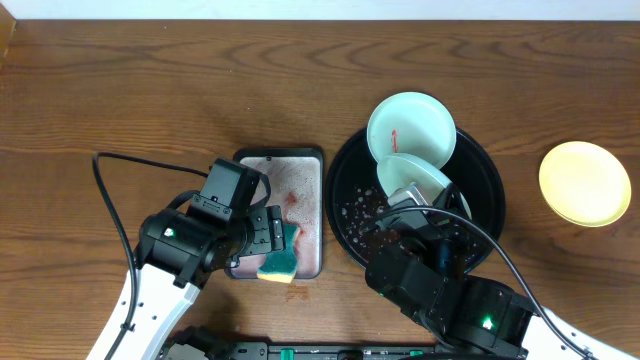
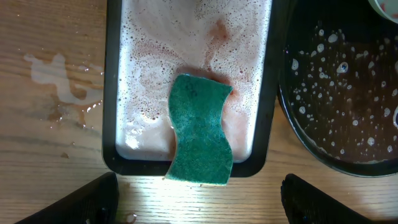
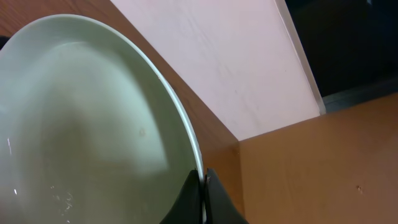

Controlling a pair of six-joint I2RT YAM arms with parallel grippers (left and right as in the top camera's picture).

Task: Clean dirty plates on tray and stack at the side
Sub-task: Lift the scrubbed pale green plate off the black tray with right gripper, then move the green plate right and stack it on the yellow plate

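Observation:
A black round tray (image 1: pixel 490 190) holds a mint-white plate (image 1: pixel 411 124) with a red smear at its far edge. My right gripper (image 1: pixel 415 198) is shut on the rim of a second mint-white plate (image 1: pixel 405 175) and holds it tilted over the tray; in the right wrist view the plate (image 3: pixel 81 124) looks wet and free of red, with the fingers (image 3: pixel 202 180) pinching its edge. A pale yellow plate (image 1: pixel 584 183) lies on the bare wood at the right. My left gripper (image 2: pixel 199 202) is open and empty, well above the green sponge (image 2: pixel 200 130).
A small rectangular pan (image 1: pixel 262 160) of pinkish foamy water stands left of the tray, with the green sponge (image 1: pixel 281 258) lying over its near rim. Spilled water (image 2: pixel 59 78) lies on the wood left of the pan. The tray floor (image 2: pixel 348 93) is wet with droplets.

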